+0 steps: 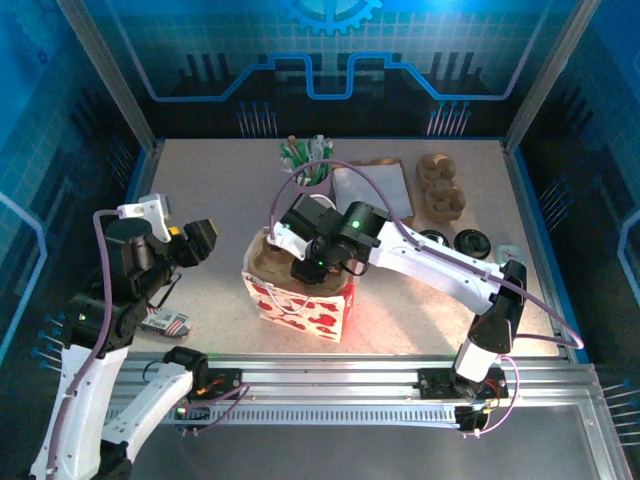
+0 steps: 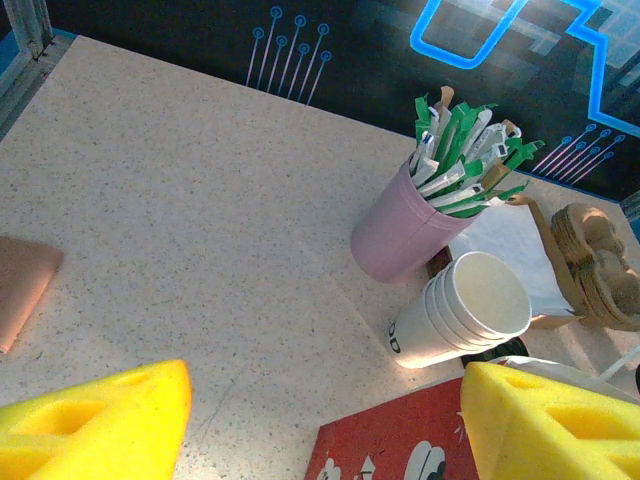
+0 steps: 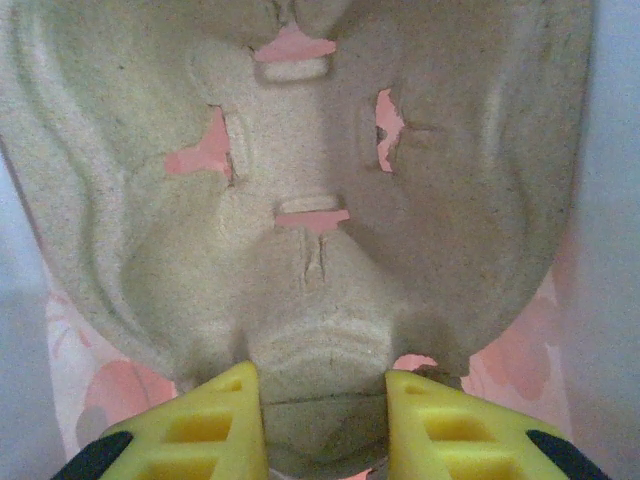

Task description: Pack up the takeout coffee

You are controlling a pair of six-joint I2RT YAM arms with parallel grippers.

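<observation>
Speckled table (image 1: 200, 190) carries a red-and-white gift bag (image 1: 300, 305). Right hand (image 3: 322, 390) pinches a pulp cup carrier (image 3: 320, 200) in its mouth; left hand (image 2: 325, 385) gapes wide, holding nothing.

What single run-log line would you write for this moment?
right gripper: shut on pulp carrier, inside gift bag | left gripper: open, above table

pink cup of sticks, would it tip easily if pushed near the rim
Likely yes: the pink cup stands tall and narrow, so a high push could topple it. Its green-white sticks sit loose, fanned well above the rim, so they would probably scatter.
</observation>
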